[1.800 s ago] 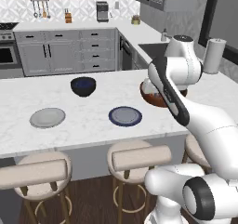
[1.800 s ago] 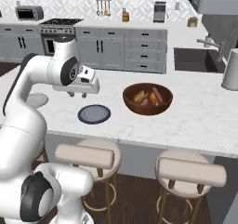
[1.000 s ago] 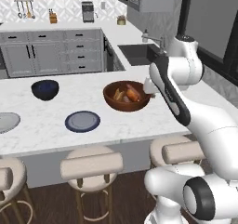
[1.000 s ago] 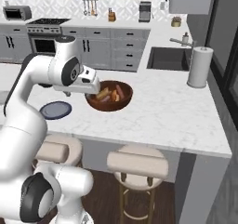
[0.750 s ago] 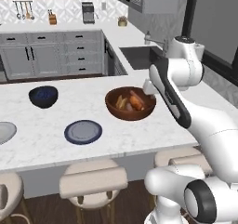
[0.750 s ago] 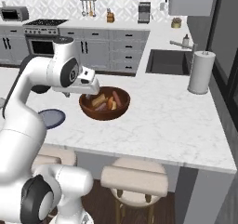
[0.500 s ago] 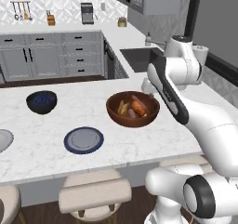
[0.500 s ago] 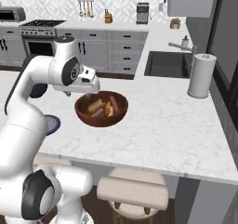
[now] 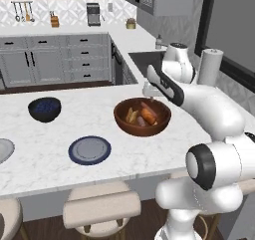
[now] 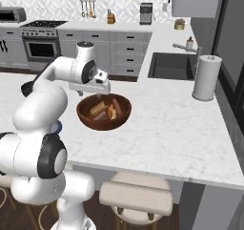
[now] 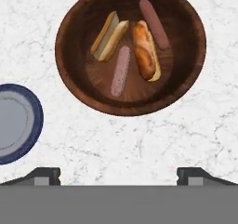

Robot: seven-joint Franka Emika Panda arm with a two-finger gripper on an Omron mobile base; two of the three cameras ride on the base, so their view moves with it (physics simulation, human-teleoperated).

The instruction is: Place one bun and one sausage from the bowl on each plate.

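Observation:
The reddish-brown bowl (image 11: 74, 69) sits on the marble counter and holds two buns (image 11: 147, 51) and two sausages (image 11: 121, 71). My gripper (image 11: 119, 175) hovers above the bowl's near rim, open, with nothing between its fingertips (image 11: 44, 174). From the left base view the gripper (image 9: 148, 90) hangs over the far side of the bowl (image 9: 142, 130). The dark blue plate (image 9: 89, 150) lies left of the bowl, bare, and it reappears as the blue plate (image 11: 14, 123) beside the bowl. The light grey plate (image 9: 2, 150) is cut by the left edge. The bowl (image 10: 102, 123) lies under the gripper (image 10: 99, 94).
A small dark blue-black bowl (image 9: 45, 109) stands behind the plates. A paper-towel roll (image 10: 206, 78) and a sink (image 10: 172, 65) are at the far right of the counter. Bar stools (image 9: 99, 208) line the counter's front edge.
The base has driven rightward along the counter, so the whole scene slid left. The wooden bowl now lies directly under the hand. The arm's pose has changed.

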